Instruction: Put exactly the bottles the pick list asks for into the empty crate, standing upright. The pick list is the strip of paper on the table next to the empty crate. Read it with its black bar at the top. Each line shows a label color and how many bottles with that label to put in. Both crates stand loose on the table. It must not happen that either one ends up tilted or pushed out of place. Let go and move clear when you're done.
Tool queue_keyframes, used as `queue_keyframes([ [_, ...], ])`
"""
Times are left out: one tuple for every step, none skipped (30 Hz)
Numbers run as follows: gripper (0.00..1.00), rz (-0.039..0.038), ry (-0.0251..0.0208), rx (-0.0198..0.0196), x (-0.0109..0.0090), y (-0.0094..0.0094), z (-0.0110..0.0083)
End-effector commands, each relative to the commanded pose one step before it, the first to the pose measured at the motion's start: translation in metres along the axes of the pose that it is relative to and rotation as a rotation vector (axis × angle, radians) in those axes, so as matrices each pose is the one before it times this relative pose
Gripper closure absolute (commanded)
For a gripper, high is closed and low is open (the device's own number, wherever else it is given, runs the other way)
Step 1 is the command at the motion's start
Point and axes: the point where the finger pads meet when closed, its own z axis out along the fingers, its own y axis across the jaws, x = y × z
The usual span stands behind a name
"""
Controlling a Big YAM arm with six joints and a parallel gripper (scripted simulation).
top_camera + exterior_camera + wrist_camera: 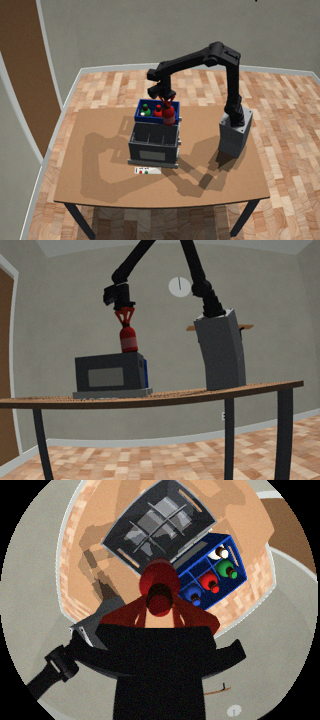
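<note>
I found the gripper (166, 101) clamped on the neck of a red bottle (168, 115), which hung upright in the air above the far right corner of the grey crate (152, 152). The blue crate (155, 120) just behind it held a green bottle (145, 110) and another red one (157, 111). The pick list (147, 170) lay just in front of the grey crate.

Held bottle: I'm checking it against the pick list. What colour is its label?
Pale red on the bottle in the gripper; clearest in the exterior view.
</note>
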Motion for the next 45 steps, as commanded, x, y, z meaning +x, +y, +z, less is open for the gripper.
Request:
queue_keyframes([
  [1.00, -0.02967, -0.03906, 0.07846, -0.02625, -0.00705, -0.03043],
  [1.00, 0.00674, -0.00135, 0.00611, 0.00214, -0.00070, -0.00144],
  [1.00, 0.01668, 0.00529, -0.00717, 0.00857, 0.00479, 0.00299],
  [1.00, 0.00795, 0.00493, -0.00867, 0.00473, 0.00560, 0.00309],
  [1.00, -0.00499, 0.00446, -0.00938, -0.00205, 0.00553, 0.00138],
  [1.00, -0.00907, 0.00645, -0.01230, -0.00321, 0.00700, 0.00218],
  [1.00, -0.00470, -0.00385, 0.00789, -0.00357, -0.00117, -0.00253],
  [1.00, 0.00000, 0.00000, 0.00000, 0.00000, 0.00000, 0.00000],
  [1.00, 0.00000, 0.00000, 0.00000, 0.00000, 0.00000, 0.00000],
  [1.00, 0.00311, -0.02570, 0.03971, -0.00759, -0.01638, -0.01512],
  [1.00, -0.00649, 0.00096, 0.00014, -0.00223, 0.00286, 0.00095],
  [1.00, -0.00251, 0.01058, -0.01261, 0.00266, 0.00879, 0.00584],
  [1.00, 0.00715, 0.01543, -0.02982, 0.00846, 0.01509, 0.01000],
  [1.00, 0.00142, 0.00149, -0.00281, 0.00006, 0.00266, 0.00001],
  [1.00, 0.00012, -0.00132, -0.00100, -0.00053, 0.00215, 0.00001],
  [1.00, -0.00080, -0.00164, 0.00122, -0.00067, 0.00162, 0.00001],
  [1.00, -0.00922, -0.01047, 0.01816, -0.00755, -0.00535, -0.00599],
  [1.00, -0.00869, -0.00973, 0.01726, -0.00686, -0.00415, -0.00399],
  [1.00, -0.00456, -0.00608, 0.01094, -0.00422, -0.00288, -0.00243],
  [1.00, 0.01568, 0.00493, -0.00481, 0.00687, 0.00241, 0.00198],
  [1.00, 0.01505, 0.00718, -0.01094, 0.00799, 0.00514, 0.00403],
  [1.00, 0.00630, 0.00726, -0.01176, 0.00515, 0.00614, 0.00453],
  [1.00, -0.00469, 0.00335, -0.00440, -0.00109, 0.00321, 0.00138],
  [1.00, -0.00435, 0.00498, -0.01021, -0.00158, 0.00469, 0.00119],
  [1.00, 0.00000, 0.00000, 0.00000, 0.00000, 0.00000, 0.00000],
  [1.00, 0.00000, 0.00000, 0.00000, 0.00000, 0.00000, 0.00000],
  [1.00, -0.01836, -0.02632, 0.03405, -0.01706, -0.01410, -0.01320],
  [1.00, -0.00704, -0.00215, 0.00179, -0.00275, 0.00072, 0.00122],
  [1.00, -0.00194, -0.00205, 0.00649, -0.00090, -0.00136, 0.00024],
  [1.00, 0.00471, -0.00134, 0.00302, 0.00100, -0.00124, -0.00050],
  [1.00, 0.00652, 0.00194, -0.00130, 0.00186, -0.00006, -0.00040],
  [1.00, 0.00358, 0.00023, 0.00485, 0.00142, -0.00158, -0.00037],
  [1.00, 0.00224, -0.00036, 0.00420, 0.00103, -0.00128, -0.00022],
  [1.00, -0.00248, 0.00011, -0.00126, -0.00081, 0.00100, 0.00082],
  [1.00, -0.00450, -0.00125, -0.00315, -0.00179, 0.00177, 0.00113],
  [1.00, -0.00521, -0.00099, -0.00336, -0.00203, 0.00199, 0.00126],
  [1.00, -0.00451, 0.00071, -0.00332, -0.00135, 0.00215, 0.00150],
  [1.00, 0.00240, 0.00453, -0.00767, 0.00272, 0.00377, 0.00306],
  [1.00, 0.00843, 0.00471, -0.00602, 0.00494, 0.00264, 0.00248],
  [1.00, 0.01242, 0.00557, -0.00613, 0.00666, 0.00260, 0.00254],
  [1.00, 0.01085, 0.00340, -0.00332, 0.00536, 0.00121, 0.00146],
  [1.00, 0.00000, 0.00000, 0.00000, 0.00000, 0.00000, 0.00000],
  [1.00, 0.00000, 0.00000, 0.00000, 0.00000, 0.00000, 0.00000],
  [1.00, -0.00643, -0.00955, 0.01575, -0.01118, -0.00941, -0.01143],
  [1.00, -0.00386, -0.00154, 0.00170, -0.00123, 0.00012, 0.00063],
])
